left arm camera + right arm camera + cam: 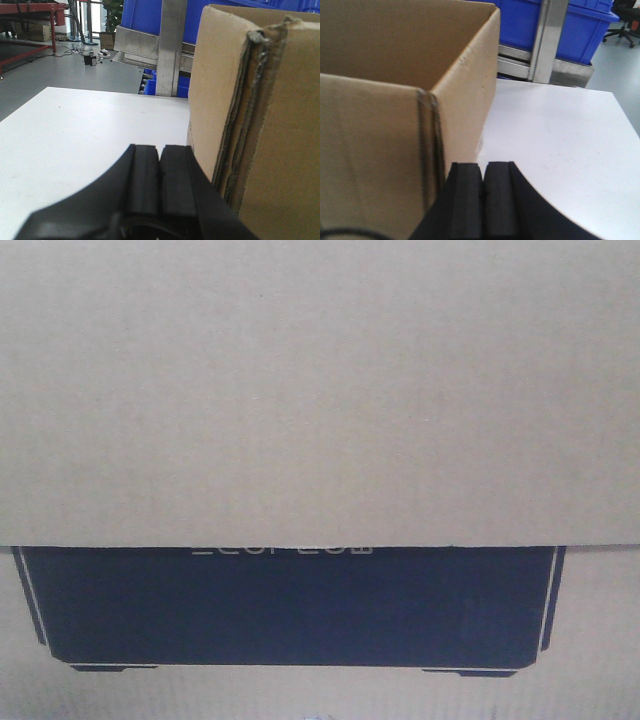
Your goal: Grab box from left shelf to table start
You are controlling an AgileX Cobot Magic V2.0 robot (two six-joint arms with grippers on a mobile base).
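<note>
box (320, 390) fills your front view, black panel (290, 605) low on its face, lettering half hidden, probably "ecoflow". box sits on white table (75, 135), shelf (171, 47) and blue bins (580, 30) behind. left gripper (159, 185) clenched on nothing, beside box's left wall. right gripper (483, 205) pressed closed, empty, at right corner.

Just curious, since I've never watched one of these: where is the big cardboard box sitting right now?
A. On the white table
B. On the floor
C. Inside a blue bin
A: both wrist views show the cardboard box standing on the white table.
</note>
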